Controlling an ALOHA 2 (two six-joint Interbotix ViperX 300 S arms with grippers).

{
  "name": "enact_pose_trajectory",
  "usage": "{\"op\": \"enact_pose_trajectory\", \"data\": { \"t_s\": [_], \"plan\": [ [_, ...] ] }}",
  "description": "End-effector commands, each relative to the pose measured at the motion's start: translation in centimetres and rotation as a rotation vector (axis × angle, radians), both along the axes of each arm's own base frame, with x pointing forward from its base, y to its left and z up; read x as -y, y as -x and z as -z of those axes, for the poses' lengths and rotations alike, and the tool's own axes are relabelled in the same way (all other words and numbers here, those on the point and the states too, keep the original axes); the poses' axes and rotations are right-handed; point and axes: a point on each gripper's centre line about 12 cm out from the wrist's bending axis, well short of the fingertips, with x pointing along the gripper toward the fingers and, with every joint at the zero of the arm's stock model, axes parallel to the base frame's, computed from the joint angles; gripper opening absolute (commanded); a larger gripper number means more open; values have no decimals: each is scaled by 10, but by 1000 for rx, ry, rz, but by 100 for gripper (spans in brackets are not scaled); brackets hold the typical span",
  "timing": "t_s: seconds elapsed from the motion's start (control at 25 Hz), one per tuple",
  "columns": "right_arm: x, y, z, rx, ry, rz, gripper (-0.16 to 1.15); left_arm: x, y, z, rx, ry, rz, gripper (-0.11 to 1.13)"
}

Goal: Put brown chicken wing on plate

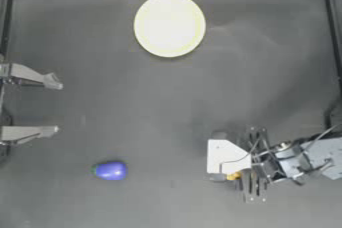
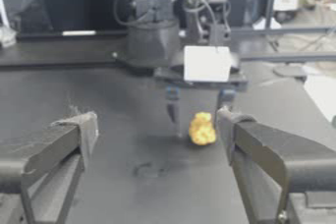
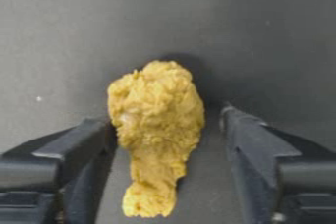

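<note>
the left gripper [image 1: 57, 106] waits, jaws wide, far left of the plate [image 1: 169, 24]. well right and below the plate, the right gripper [image 3: 167, 129] straddles the brown chicken wing [image 3: 156, 129], jaws spread, not yet pinching. it looks light, stiff and bumpy; its thick middle seems the best hold.

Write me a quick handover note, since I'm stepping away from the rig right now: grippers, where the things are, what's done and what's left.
Right gripper: low over the table at the lower right in the top view, jaws open on either side of the chicken wing, not yet closed on it.
Left gripper: parked at the left edge, open, holding nothing.
Chicken wing lies on the table.
Plate: top centre, nothing on it.
A blue object sits lower left, not part of the job.
Done: approach.
Left: close, lift, carry to the plate, release.
</note>
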Motion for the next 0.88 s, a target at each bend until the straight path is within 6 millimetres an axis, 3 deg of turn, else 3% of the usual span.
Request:
{"op": "enact_pose_trajectory", "data": {
  "t_s": [0.04, 0.16, 0.24, 0.44, 0.6, 0.88],
  "plan": [
    [-4, -7, -8, 6, 7, -10, 70, 0, -1, -9, 23, 2, 0, 102],
    [-7, -8, -11, -20, 26, -19, 34, 0, -2, -10, 23, 2, 0, 102],
    [-9, -9, -14, -26, 34, -30, 21, -1, -1, -9, 23, 2, -3, 102],
    [-9, -10, -25, -3, 41, -28, 19, -1, -1, -8, 20, 2, -3, 102],
    [-2, -12, -50, 87, 32, -22, 12, -1, -1, -8, 20, 5, -3, 102],
    [43, -19, -93, 290, 31, 37, 6, -1, -1, -7, 15, 4, -3, 102]
  ]
}}
